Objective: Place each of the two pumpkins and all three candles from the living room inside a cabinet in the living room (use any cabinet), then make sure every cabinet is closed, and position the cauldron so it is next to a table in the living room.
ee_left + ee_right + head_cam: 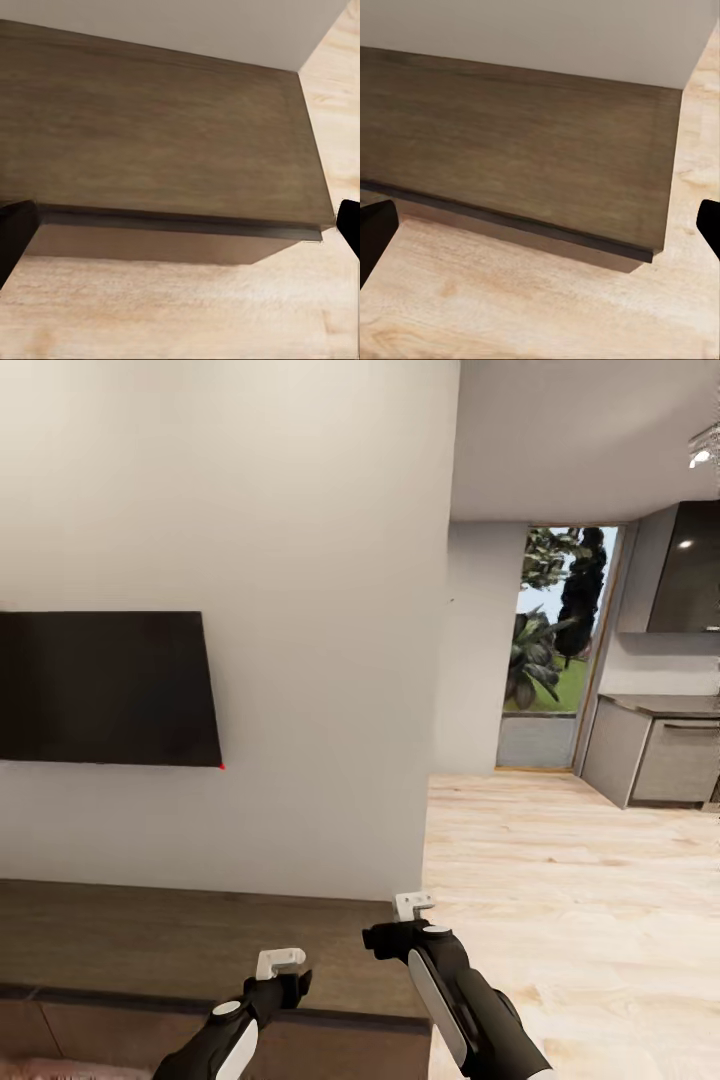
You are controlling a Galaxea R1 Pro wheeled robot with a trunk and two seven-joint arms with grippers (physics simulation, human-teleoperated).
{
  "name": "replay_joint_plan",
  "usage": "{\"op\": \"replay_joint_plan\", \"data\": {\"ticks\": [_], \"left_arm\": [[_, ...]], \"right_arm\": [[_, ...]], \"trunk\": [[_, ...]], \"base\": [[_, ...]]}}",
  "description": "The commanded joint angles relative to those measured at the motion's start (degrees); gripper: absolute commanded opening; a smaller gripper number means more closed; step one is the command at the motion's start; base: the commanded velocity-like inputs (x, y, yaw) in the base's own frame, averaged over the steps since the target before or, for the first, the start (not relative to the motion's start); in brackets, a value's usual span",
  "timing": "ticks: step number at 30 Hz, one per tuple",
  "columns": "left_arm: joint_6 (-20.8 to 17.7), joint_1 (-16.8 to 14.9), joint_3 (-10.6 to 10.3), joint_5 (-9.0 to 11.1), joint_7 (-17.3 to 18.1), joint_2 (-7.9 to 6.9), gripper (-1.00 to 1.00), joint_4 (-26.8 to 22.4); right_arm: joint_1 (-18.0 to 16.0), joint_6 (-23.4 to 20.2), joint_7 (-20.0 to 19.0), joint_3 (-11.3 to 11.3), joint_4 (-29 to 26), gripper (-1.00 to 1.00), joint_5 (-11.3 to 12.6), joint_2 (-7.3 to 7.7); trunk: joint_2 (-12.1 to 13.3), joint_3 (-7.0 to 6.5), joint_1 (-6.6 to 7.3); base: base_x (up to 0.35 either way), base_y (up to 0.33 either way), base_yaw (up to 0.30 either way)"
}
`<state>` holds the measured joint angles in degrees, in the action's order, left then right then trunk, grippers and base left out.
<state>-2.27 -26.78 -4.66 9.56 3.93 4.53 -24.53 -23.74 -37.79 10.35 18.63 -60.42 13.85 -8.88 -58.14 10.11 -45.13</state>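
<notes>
**Both arms poised over the closed cabinet's end**

Nearest the head camera, at the lower centre of the frame, the left gripper and right gripper hang above the cabinet, holding nothing. In each wrist view the dark fingers sit at opposite frame edges, so both are spread wide. The cabinet runs along the lower left under the TV: long, low, dark-brown wood, its top bare. It looks stiff and heavy; with no handle visible, a drawer is probably best hooked under the overhanging top lip.
</notes>
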Motion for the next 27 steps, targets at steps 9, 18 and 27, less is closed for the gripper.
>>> {"op": "replay_joint_plan", "data": {"ticks": [9,18,27], "left_arm": [[-0.14,-0.03,-0.26,0.61,0.24,-0.05,1.00,-0.05],[2.76,-0.03,-0.26,0.56,0.37,-0.05,1.00,0.08],[5.21,-0.01,-0.20,0.53,0.15,-0.05,1.00,0.15]], "right_arm": [[-0.03,-0.14,0.55,0.09,0.02,1.00,0.57,0.00],[-0.07,-0.18,0.55,0.09,0.03,1.00,0.62,0.00],[-0.07,-0.18,0.51,0.09,-0.11,1.00,0.90,0.00]], "trunk": [[-0.07,0.09,0.02],[-0.07,0.09,0.02],[-2.48,1.16,-1.29]], "base": [[-0.261,0.000,0.000],[-0.030,0.000,0.000],[-0.001,0.000,0.000]]}}
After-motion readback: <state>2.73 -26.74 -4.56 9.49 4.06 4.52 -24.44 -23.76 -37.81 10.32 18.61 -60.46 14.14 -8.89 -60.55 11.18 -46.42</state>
